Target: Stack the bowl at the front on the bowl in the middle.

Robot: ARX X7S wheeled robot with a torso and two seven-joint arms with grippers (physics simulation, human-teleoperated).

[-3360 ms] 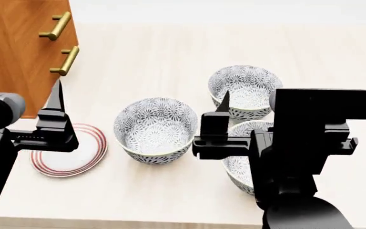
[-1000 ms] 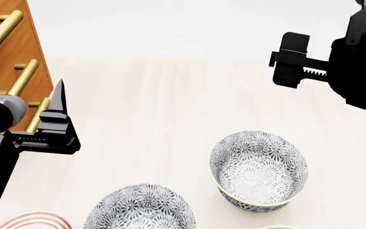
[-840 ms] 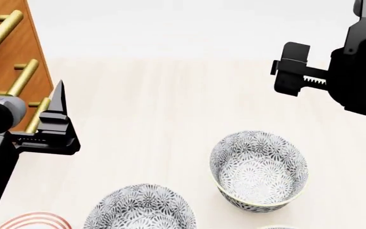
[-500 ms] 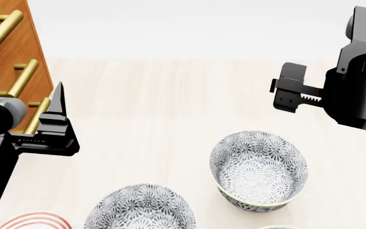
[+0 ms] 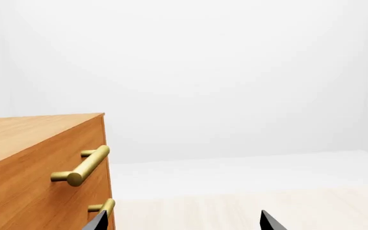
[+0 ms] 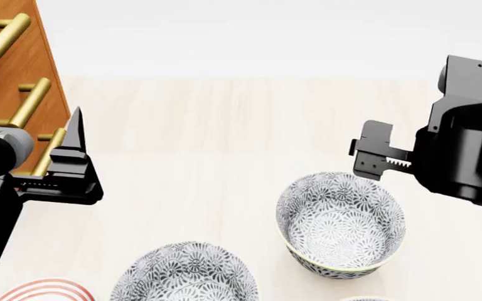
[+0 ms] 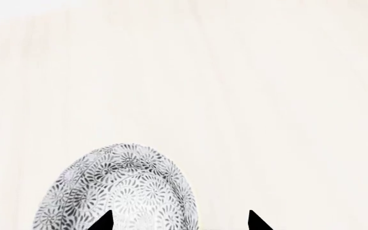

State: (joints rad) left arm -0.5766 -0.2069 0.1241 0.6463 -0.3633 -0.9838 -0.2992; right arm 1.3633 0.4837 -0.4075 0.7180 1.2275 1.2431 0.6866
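Observation:
Three patterned grey-and-white bowls stand on the pale wooden table. The back bowl is in full view. The middle bowl is cut by the head view's lower edge. Of the front bowl only a sliver of rim shows at that edge. My right gripper hangs open just above the back bowl's far rim. In the right wrist view that bowl lies under one fingertip of the right gripper. My left gripper stands open and empty beside the cabinet, and its tips show wide apart in the left wrist view.
A wooden cabinet with brass handles stands at the left, close to my left gripper; it also fills the left wrist view's side. A red-ringed plate lies at the front left. Bare table stretches beyond the bowls.
My right gripper has come down and nearer, from high at the back right to just over the back bowl's far rim. The left arm and the bowls have stayed put.

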